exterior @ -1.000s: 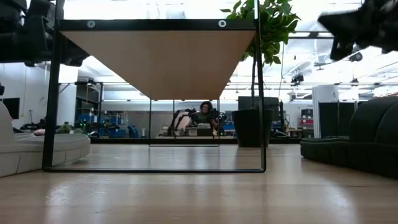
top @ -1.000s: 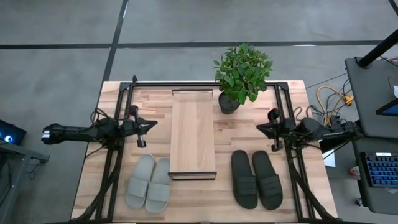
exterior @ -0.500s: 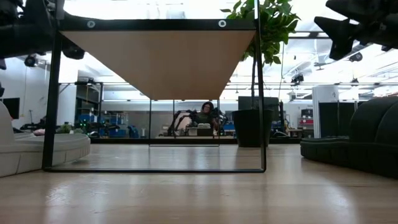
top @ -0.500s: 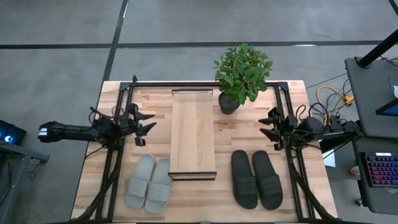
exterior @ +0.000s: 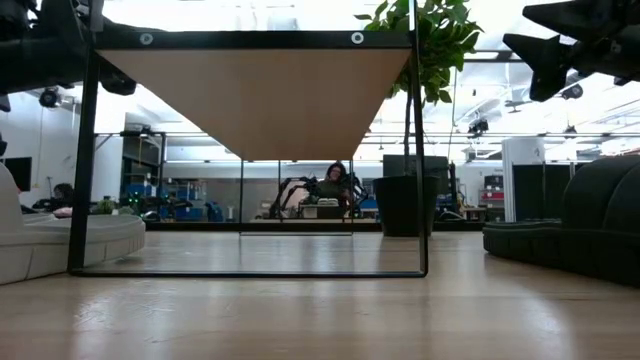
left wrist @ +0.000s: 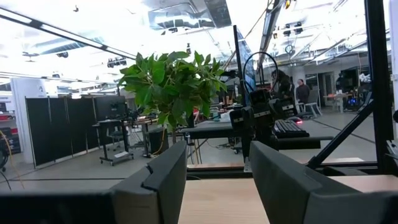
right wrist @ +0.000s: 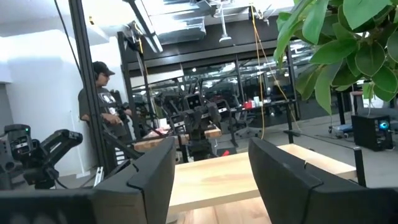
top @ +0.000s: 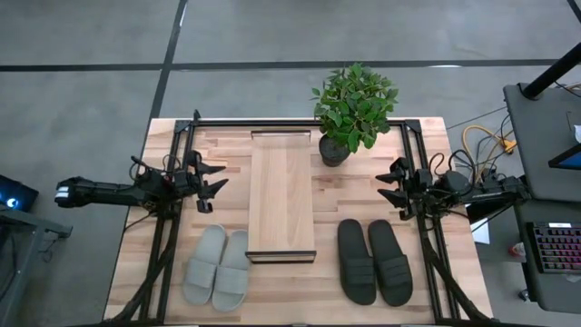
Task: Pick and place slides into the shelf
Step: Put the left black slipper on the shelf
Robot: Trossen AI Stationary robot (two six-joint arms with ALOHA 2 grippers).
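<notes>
A pale grey pair of slides point(top: 218, 266) lies flat on the table near its front left; a dark pair point(top: 374, 261) lies front right, also seen as dark slides point(exterior: 570, 225) in the low view. The shelf point(top: 282, 194), a narrow wooden plank on dark rails, stands in the middle. My left gripper point(top: 218, 177) hovers open left of the shelf, above the table. My right gripper point(top: 388, 186) hovers open right of the shelf, beyond the dark pair. Nothing sits between either pair of fingers point(left wrist: 158, 186) point(right wrist: 152, 177).
A potted plant point(top: 352, 107) stands at the table's far edge, right of the shelf's far end. Dark frame rails point(top: 168, 245) run along both table sides. A person point(right wrist: 102, 106) stands in the room beyond the table.
Both grippers have opened from shut, their fingers spreading apart. My left gripper has risen slightly. The slides and the shelf have stayed where they were.
</notes>
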